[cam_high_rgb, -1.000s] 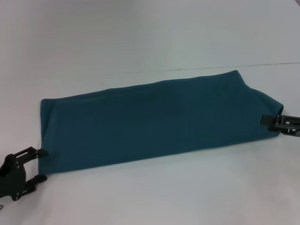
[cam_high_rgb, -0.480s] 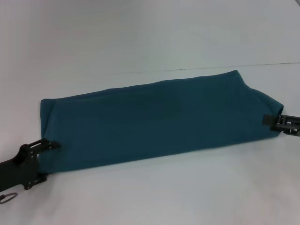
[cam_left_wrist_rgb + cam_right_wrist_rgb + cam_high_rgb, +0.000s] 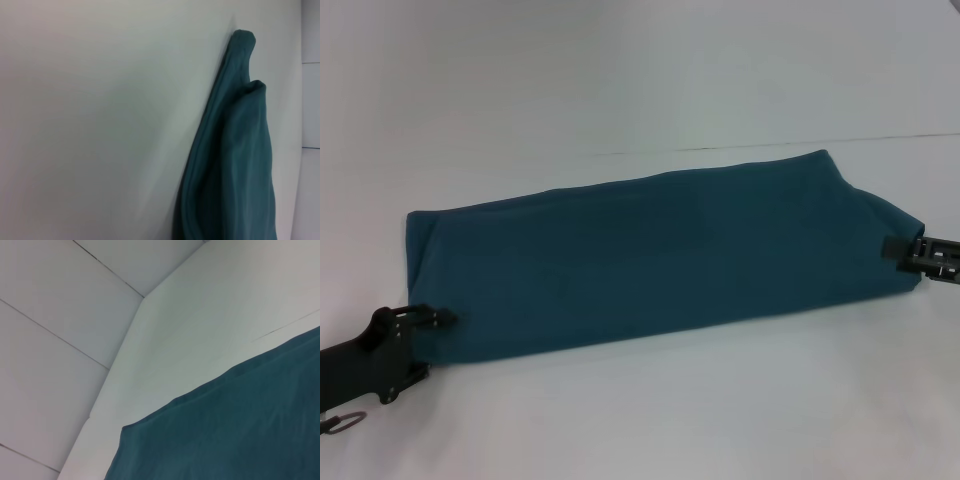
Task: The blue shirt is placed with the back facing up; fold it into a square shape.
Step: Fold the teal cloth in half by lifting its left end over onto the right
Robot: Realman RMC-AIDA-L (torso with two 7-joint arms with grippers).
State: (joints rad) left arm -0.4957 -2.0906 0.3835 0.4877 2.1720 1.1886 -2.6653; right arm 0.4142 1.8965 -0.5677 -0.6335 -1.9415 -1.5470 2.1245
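Blue shirt [image 3: 650,260] lies folded into a long band across the white tabletop [image 3: 620,80].
Left tool [image 3: 428,345] is open at its near-left corner; right tool [image 3: 905,252] sits at the opposite end (closure there unclear).

blue shirt [image 3: 650,260], folded long band, apparently flat, slanting
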